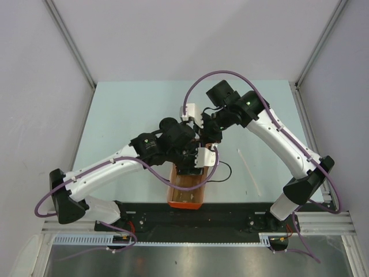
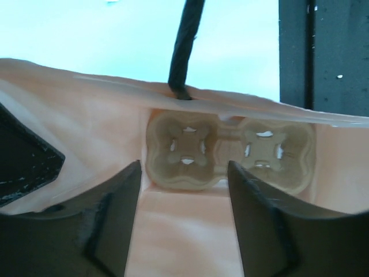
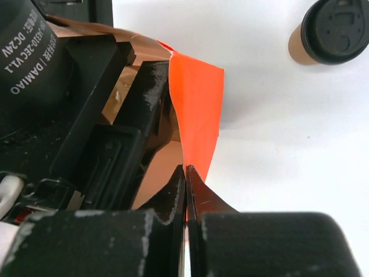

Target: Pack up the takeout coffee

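Right now it's bag prep. Left gripper (image 2: 183, 190) is down inside the orange bag (image 3: 196, 98), jaws apart, empty, over a pulp carrier (image 2: 230, 153). Right gripper (image 3: 185, 190) pinches the bag rim. Takeout coffee (image 3: 331, 32) stands lidded on the table (image 3: 277, 144) beyond the bag, so it probably needs fetching next.

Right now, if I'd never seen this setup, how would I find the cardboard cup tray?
Start at the orange paper bag at the near edge of the pale table. Inside, on its bottom, sits the cup tray, beige moulded pulp. Two empty wells set it apart from the bag's smooth walls.
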Tool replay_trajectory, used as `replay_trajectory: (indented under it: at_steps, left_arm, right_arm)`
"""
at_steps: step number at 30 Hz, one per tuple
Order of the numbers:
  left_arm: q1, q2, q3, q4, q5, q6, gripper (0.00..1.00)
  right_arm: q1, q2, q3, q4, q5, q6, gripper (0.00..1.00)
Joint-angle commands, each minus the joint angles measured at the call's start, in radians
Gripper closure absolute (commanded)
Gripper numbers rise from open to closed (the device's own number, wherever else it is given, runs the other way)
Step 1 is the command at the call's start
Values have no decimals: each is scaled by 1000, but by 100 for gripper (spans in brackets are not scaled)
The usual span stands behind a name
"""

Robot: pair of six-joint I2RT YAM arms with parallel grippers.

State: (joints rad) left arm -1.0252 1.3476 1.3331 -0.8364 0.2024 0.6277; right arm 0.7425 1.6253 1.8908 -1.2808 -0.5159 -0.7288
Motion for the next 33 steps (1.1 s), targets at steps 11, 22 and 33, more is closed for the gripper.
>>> replay_trajectory:
  at_steps: [11, 22, 33]
  left_arm:
    - [30, -168, 95, -7, 58, 46, 29]
    - [36, -214, 152, -9, 121, 17, 30]
    - [268, -180, 515, 109, 115, -222, 5]
  right_arm:
    - [-81, -47, -10, -126, -62, 46, 100]
    - [-130, -50, -6, -140, -99, 46, 100]
    - [-176, -79, -35, -163, -98, 22, 100]
